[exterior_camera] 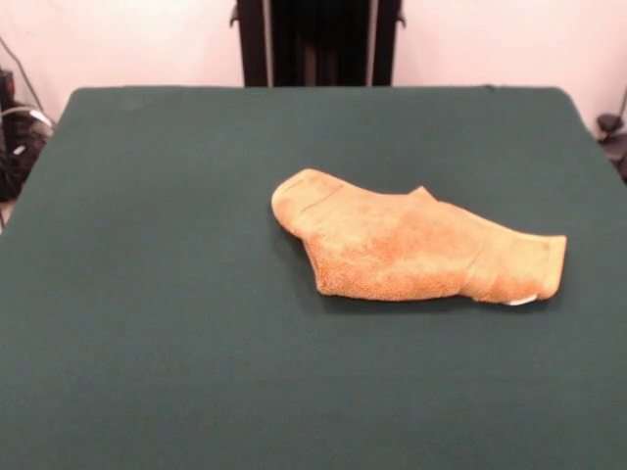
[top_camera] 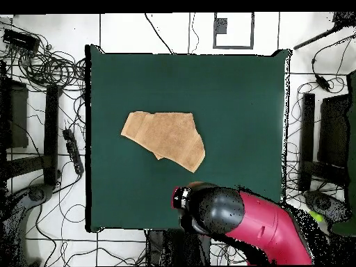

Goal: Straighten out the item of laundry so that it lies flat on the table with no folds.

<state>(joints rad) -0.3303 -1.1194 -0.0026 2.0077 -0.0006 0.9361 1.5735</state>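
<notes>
The golden-orange towel (exterior_camera: 411, 250) lies on the dark green table (exterior_camera: 147, 294), a little right of centre in the front view. It is folded over on itself into an uneven shape, with a ribbed band near its right end and a small white tag (exterior_camera: 522, 300) at the front right corner. In the overhead view the towel (top_camera: 165, 138) lies left of the middle of the table (top_camera: 243, 104). The red and black arm (top_camera: 236, 219) is drawn back over the table's robot-side edge. I see no gripper under it in either view.
The black pedestal (exterior_camera: 318, 44) stands behind the table's far edge. Cables (top_camera: 42, 66) and dark stands (top_camera: 52, 132) lie on the floor around the table. Black gear (exterior_camera: 15, 147) sits past the left edge in the front view.
</notes>
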